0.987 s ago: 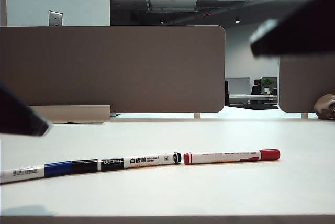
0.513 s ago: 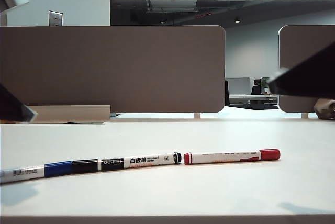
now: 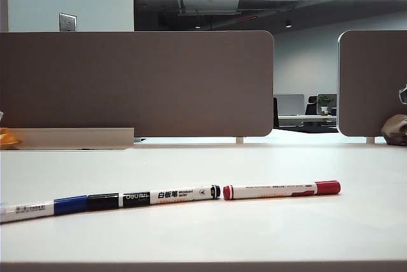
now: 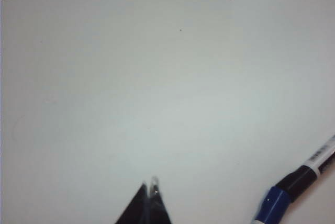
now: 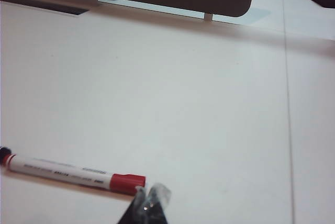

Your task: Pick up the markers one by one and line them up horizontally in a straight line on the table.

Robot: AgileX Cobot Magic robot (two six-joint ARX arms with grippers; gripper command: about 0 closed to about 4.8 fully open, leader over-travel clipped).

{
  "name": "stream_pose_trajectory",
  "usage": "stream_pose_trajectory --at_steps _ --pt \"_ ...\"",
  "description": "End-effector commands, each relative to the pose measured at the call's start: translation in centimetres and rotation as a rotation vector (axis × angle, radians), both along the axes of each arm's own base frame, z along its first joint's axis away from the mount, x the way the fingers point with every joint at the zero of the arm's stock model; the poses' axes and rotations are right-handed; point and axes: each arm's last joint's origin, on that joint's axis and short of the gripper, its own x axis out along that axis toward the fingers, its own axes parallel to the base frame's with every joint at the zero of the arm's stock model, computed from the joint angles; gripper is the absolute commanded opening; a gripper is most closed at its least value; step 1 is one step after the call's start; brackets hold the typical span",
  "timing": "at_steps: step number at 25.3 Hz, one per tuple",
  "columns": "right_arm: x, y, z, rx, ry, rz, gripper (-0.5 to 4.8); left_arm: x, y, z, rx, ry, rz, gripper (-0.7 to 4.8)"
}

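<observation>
Three markers lie end to end in a nearly straight row on the white table [image 3: 203,234]. The blue-capped one [image 3: 38,207] is at the left, the black one [image 3: 159,196] in the middle and the red one [image 3: 280,189] at the right. Neither gripper shows in the exterior view. My left gripper [image 4: 150,187] is shut and empty over bare table, a little apart from the blue cap [image 4: 273,205], which meets a black cap [image 4: 299,178]. My right gripper [image 5: 151,195] is shut and empty, its tips well above the table.
A wide grey-brown partition [image 3: 137,84] stands along the back of the table, with a second panel [image 3: 375,81] at the right. A brownish lump [image 3: 394,129] sits at the far right and something orange [image 3: 6,138] at the far left. A seam [image 5: 287,103] crosses the tabletop.
The dark shapes of both arms at the left and right edges of the exterior view have swung out of sight. The three markers have not moved.
</observation>
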Motion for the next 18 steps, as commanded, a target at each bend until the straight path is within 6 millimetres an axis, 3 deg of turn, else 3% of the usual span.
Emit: stream_pose_trajectory --at_steps 1,9,18 --pt "0.39 -0.99 0.21 0.082 -0.015 -0.01 -0.01 0.2 0.25 0.36 -0.021 -0.035 -0.007 -0.06" --pt "0.46 -1.45 -0.2 0.098 0.037 0.017 -0.01 0.26 0.28 0.45 -0.026 -0.05 -0.009 -0.06" --pt "0.49 -1.83 -0.75 0.066 0.081 -0.112 -0.01 0.19 0.39 0.12 -0.007 -0.021 0.022 -0.05"
